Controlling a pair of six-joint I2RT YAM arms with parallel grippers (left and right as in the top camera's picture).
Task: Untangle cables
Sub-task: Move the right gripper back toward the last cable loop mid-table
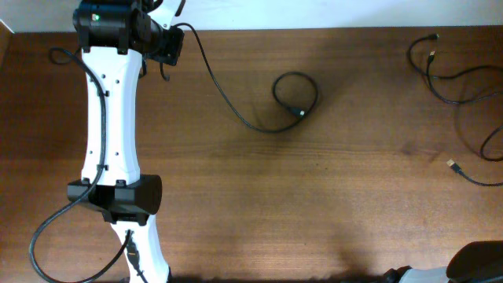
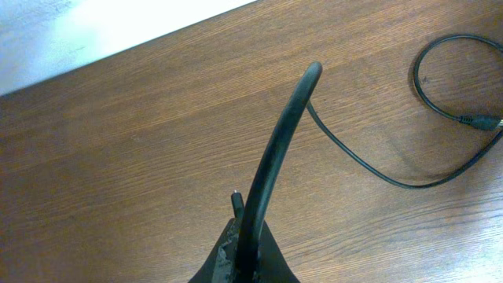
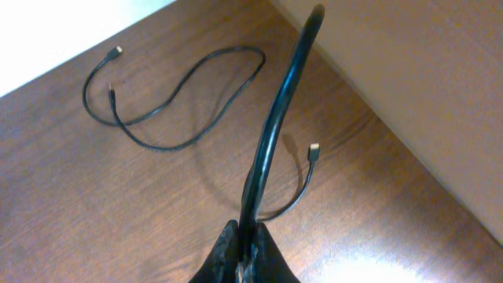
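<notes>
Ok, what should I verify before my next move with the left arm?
1. Left end effector grip: fingers closed, the looped cable runs up to them and a short end pokes out beside them. It looks held: ok.
2. Looped cable apart from other cables: it lies alone mid-table. Ok.
3. Loop undone: one closed loop remains beside its plug. Not ok.
4. Right-side cables separated: they run out of the overhead frame. Cannot tell.
5. Right end effector: closed, a cable held. Ok.
</notes>
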